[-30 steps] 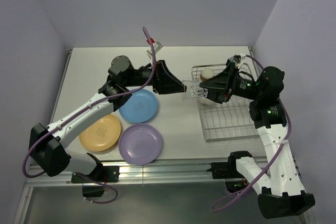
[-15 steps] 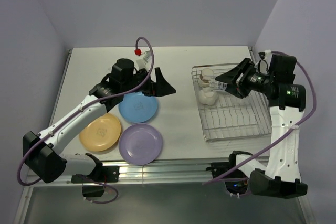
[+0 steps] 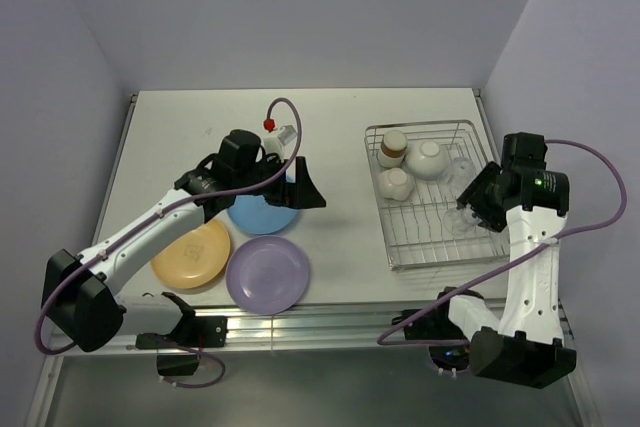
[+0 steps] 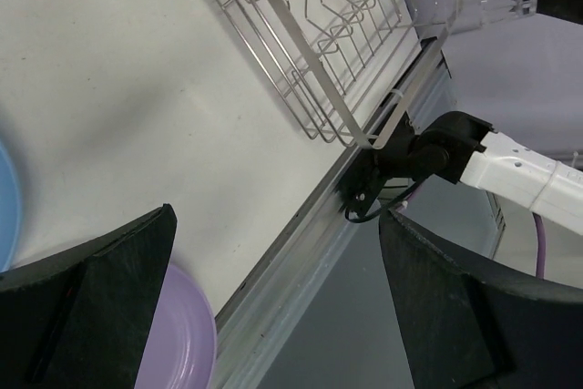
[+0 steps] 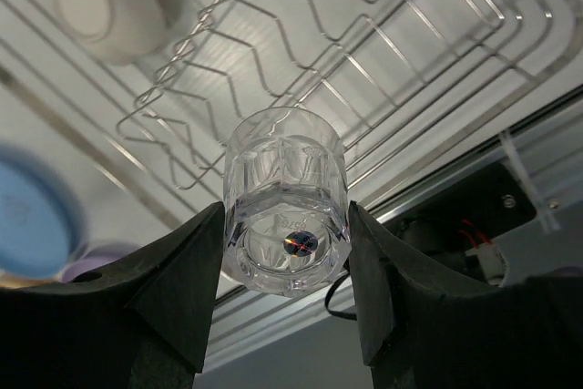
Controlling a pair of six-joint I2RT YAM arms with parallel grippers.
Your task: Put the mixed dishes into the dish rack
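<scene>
My right gripper (image 3: 472, 205) is shut on a clear glass (image 5: 287, 202), held just above the right half of the silver dish rack (image 3: 432, 237); its wires (image 5: 383, 52) show right behind the glass. A brown cup (image 3: 392, 145), a white bowl (image 3: 428, 159) and a small floral bowl (image 3: 394, 184) sit at the rack's far end. My left gripper (image 3: 308, 194) is open and empty over the right edge of the blue plate (image 3: 262, 215). The orange-yellow plate (image 3: 190, 254) and the purple plate (image 3: 267, 274) lie on the table near it.
The left wrist view shows the rack's near corner (image 4: 337, 125), the purple plate's rim (image 4: 178, 343) and the table's metal front rail (image 4: 301, 261). Walls close in the table at the back and on both sides.
My right gripper has carried the glass from the rack's left edge, right and nearer, to over the rack's right half. My left gripper has drawn back left over the blue plate.
</scene>
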